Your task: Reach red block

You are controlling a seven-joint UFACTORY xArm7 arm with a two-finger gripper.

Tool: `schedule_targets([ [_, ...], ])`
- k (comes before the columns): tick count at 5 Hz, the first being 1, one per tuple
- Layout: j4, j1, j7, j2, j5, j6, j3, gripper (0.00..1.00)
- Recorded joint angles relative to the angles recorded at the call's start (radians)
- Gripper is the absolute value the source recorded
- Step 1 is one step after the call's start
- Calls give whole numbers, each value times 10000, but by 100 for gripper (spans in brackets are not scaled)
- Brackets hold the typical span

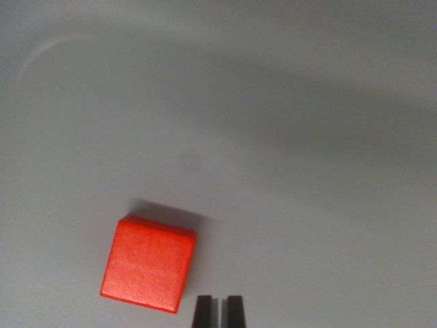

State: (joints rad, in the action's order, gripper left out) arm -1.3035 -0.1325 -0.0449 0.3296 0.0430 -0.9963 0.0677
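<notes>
Now your red block (150, 264) lies flat on the pale worktop (307, 205), low in the wrist view's left (slightly rotated). Your pincer (219, 311) sits just beside its lower right corner, tips nearly together, gripping nothing.

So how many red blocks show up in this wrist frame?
1. The red block lies on the grey surface at lower left, just left of the pincer tips. Anything outside this close view would not show.
</notes>
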Motion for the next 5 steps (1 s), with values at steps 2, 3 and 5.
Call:
schedule_targets([
  [2, 215, -67, -8, 220, 9, 427, 53, 0],
  [3, 413, -128, -14, 424, 18, 823, 103, 0],
  [5, 587, -182, -21, 602, 26, 1168, 146, 0],
])
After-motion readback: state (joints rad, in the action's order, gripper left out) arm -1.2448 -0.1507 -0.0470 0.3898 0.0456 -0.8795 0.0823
